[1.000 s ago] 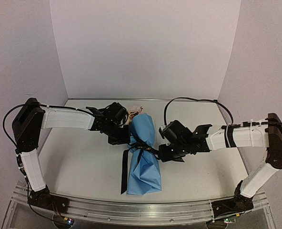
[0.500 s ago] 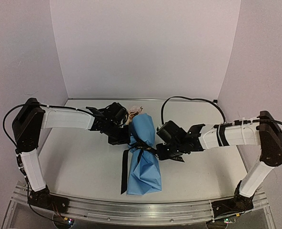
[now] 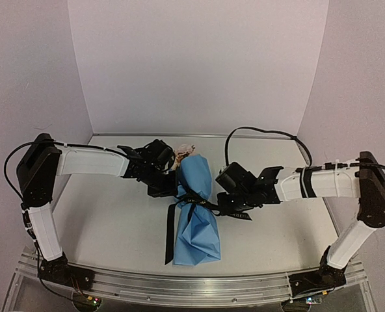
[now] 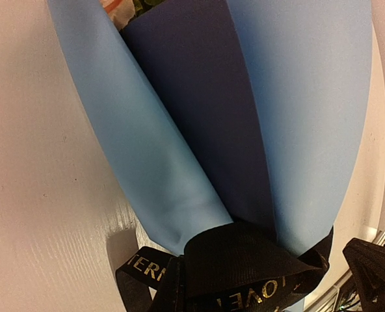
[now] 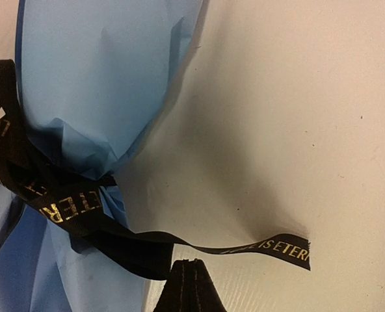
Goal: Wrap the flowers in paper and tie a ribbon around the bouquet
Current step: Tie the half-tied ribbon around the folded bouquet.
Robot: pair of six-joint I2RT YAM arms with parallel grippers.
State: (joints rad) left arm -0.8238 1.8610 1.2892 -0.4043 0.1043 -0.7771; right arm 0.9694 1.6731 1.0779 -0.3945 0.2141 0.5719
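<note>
Ribbon is behaving floppy and slick; right gripper is shut just short of its tail at lower centre, left gripper is sitting open around the waist of the light, crushable bouquet.

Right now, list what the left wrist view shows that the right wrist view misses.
Left wrist only: the paper opening to its navy inner face, with a sliver of the flowers at the top. Right wrist only: a loose tail of the ribbon over the table, the right jaws shut empty beside it. Both: light blue paper cinched by the gold-lettered black ribbon.
</note>
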